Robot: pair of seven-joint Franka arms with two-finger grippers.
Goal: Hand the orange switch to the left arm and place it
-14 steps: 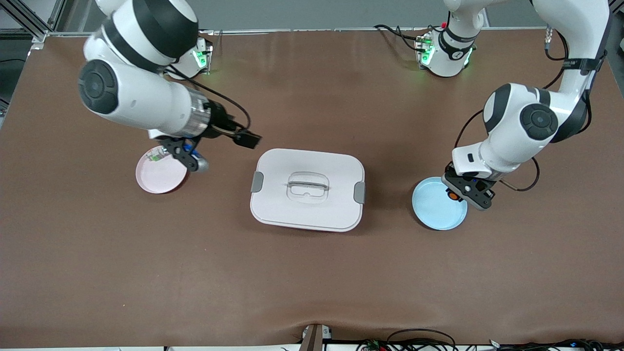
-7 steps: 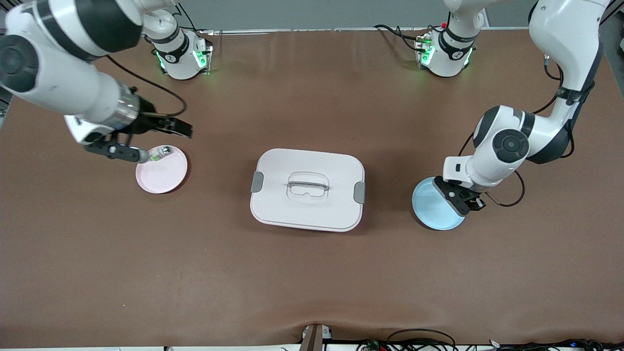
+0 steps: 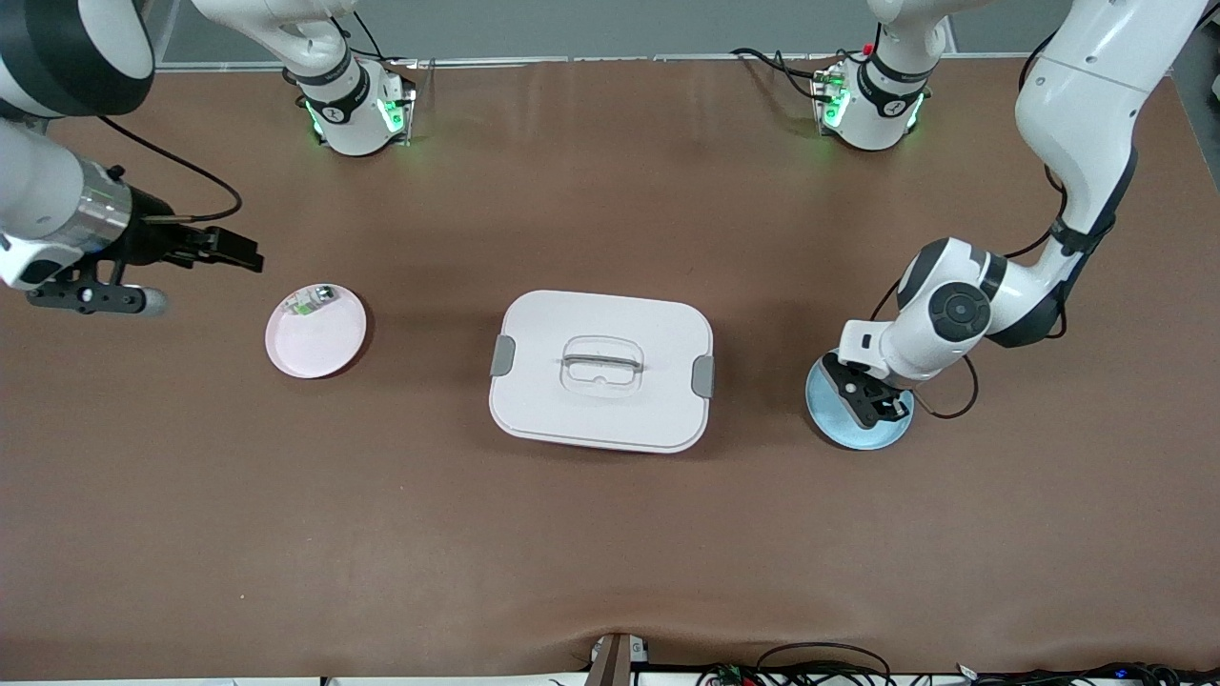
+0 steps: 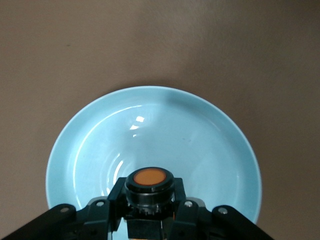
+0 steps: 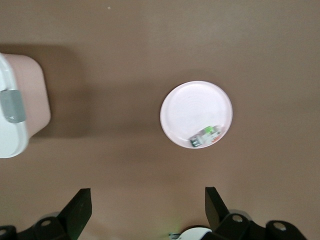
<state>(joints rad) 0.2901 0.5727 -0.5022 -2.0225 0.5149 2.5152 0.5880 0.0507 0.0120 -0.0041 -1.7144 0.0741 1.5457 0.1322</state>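
We see a robotics lab: two white Franka arms (image 3: 963, 310) bolted at one edge of a table (image 3: 610, 534) spread with a plain brown mat, their bases (image 3: 357, 110) lit with green lights. Aluminium framing (image 3: 172, 38) stands at a corner, and loose cables (image 3: 820, 667) trail along the table's nearer edge.

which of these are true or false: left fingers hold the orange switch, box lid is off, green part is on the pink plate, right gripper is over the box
1. The left gripper has its fingers shut on the orange switch over the blue plate. True.
2. The box has its lid off. False: the lid is on.
3. The small green part lies on the pink plate. True.
4. The right gripper is over the box. False: it is open over bare table, toward the right arm's end, past the pink plate.
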